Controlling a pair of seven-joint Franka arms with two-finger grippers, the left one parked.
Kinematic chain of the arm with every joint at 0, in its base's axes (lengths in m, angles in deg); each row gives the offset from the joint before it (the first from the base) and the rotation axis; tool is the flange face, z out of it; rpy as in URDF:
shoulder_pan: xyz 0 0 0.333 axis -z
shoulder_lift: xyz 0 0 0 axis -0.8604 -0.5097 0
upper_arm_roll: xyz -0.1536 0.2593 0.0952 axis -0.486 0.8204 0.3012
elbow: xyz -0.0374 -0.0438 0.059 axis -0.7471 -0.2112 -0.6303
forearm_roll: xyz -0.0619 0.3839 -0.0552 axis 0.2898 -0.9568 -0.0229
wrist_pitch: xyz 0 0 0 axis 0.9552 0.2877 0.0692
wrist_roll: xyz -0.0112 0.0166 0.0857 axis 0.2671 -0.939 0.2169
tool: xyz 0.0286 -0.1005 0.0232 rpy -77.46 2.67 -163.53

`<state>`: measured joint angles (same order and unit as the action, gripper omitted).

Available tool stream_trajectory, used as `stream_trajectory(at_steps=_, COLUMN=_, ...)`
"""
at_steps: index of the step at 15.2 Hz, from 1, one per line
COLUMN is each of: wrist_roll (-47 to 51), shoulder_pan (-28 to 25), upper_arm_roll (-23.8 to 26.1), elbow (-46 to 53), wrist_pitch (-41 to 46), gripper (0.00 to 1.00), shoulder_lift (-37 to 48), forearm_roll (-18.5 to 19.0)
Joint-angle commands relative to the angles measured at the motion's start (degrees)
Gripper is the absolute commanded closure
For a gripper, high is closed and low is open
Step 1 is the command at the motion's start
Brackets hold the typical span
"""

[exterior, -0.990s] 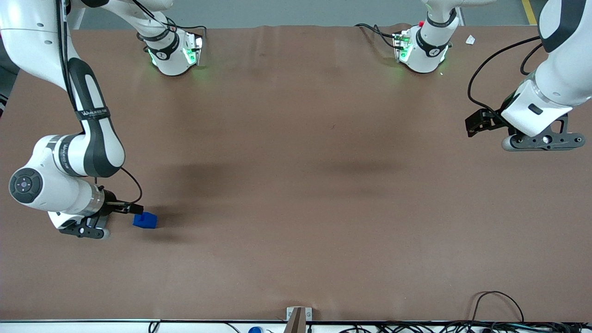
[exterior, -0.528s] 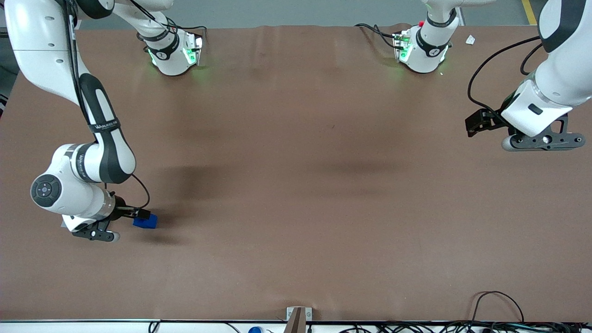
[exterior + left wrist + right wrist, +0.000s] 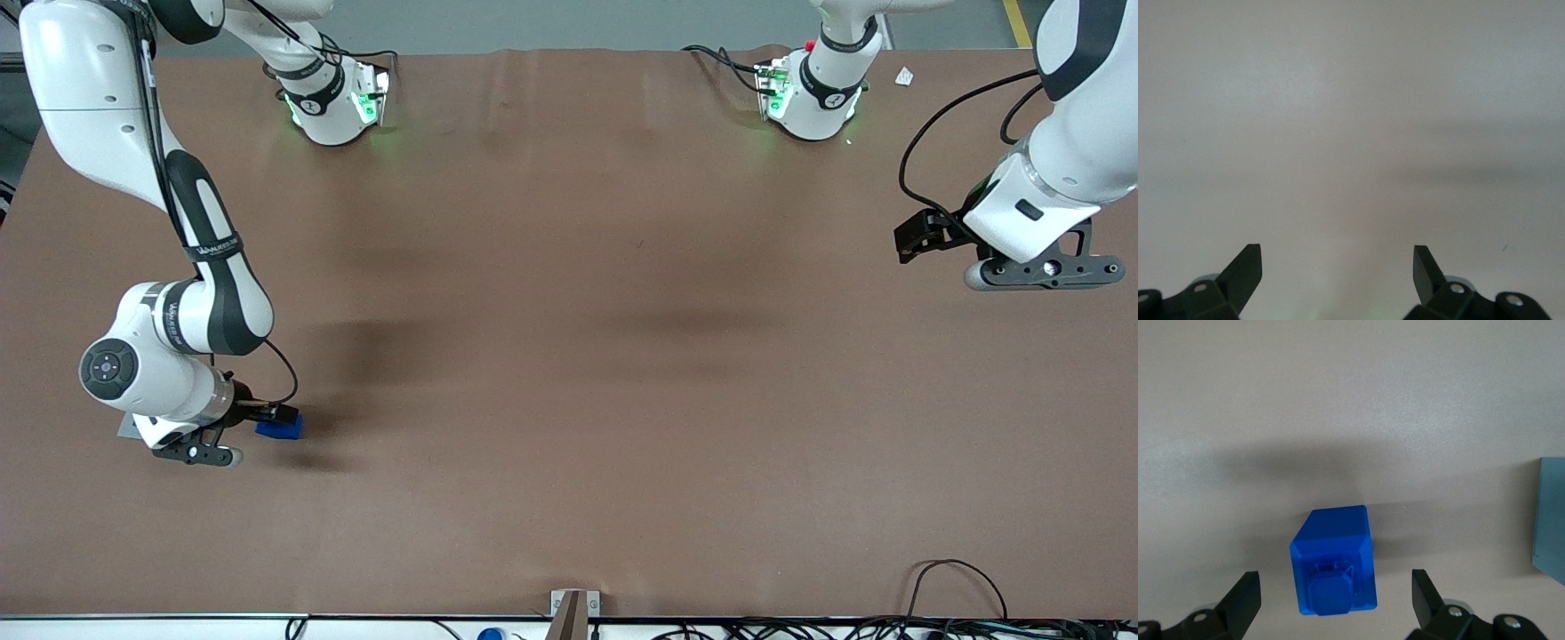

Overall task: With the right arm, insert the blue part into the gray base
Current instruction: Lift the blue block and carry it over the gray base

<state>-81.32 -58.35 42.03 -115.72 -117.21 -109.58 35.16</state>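
The blue part [image 3: 284, 430] lies on the brown table [image 3: 569, 373] toward the working arm's end, its raised stub facing the wrist camera. My right gripper [image 3: 277, 416] hangs just above it. In the right wrist view the blue part [image 3: 1335, 570] sits between the two black fingertips [image 3: 1248, 587], with a gap on each side, so the gripper [image 3: 1335, 581] is open and touches nothing. The gray base [image 3: 1553, 520] shows only as a light gray-blue edge beside the blue part. In the front view a gray sliver of the gray base [image 3: 126, 427] peeks out under the arm's wrist.
Two arm bases with green lights [image 3: 333, 102] [image 3: 809, 98] stand at the table edge farthest from the front camera. A small metal bracket [image 3: 571, 609] and loose black cables [image 3: 960, 587] lie along the edge nearest the camera.
My right arm has lowered the open gripper toward the blue part. The blue part has not moved.
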Motion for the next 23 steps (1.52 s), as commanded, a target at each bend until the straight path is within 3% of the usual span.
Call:
stream_trajectory(at_steps=1, wrist_roll=0.21, shoulder_pan=0.04, upper_arm_roll=0.05, elbow=-0.69, wrist_pitch=-0.92, gripper=0.01, shoulder_lift=-0.15, forearm_roll=0.57)
stream_trajectory(at_steps=5, wrist_roll=0.12, shoulder_pan=-0.05, upper_arm_roll=0.05, elbow=-0.69, wrist_pitch=-1.80, gripper=0.08, shoulder_lift=-0.68, forearm_roll=0.57)
stream_trajectory(at_steps=7, wrist_roll=0.12, shoulder_pan=-0.05, upper_arm_roll=0.05, elbow=-0.60, wrist_pitch=-1.80, gripper=0.17, shoulder_lift=-0.77, forearm_roll=0.57)
stream_trajectory(at_steps=12, wrist_roll=-0.40, shoulder_pan=-0.05, upper_arm_roll=0.14, elbow=-0.43, wrist_pitch=-1.45, gripper=0.57, shoulder_lift=-0.77, forearm_roll=0.48)
stream_trajectory(at_steps=14, wrist_roll=-0.40, shoulder_pan=0.04, upper_arm_roll=0.14, elbow=-0.42, wrist_pitch=-1.28, gripper=0.63, shoulder_lift=-0.77, forearm_roll=0.48)
stream_trajectory(at_steps=17, wrist_roll=-2.42, shoulder_pan=0.22, upper_arm_roll=0.31, elbow=-0.60, wrist_pitch=-1.10, gripper=0.96, shoulder_lift=-0.60, forearm_roll=0.31)
stream_trajectory(at_steps=23, wrist_roll=-1.90, shoulder_pan=1.01, upper_arm_roll=0.31, elbow=2.47, wrist_pitch=4.34, gripper=0.99, shoulder_lift=0.28, forearm_roll=-0.40)
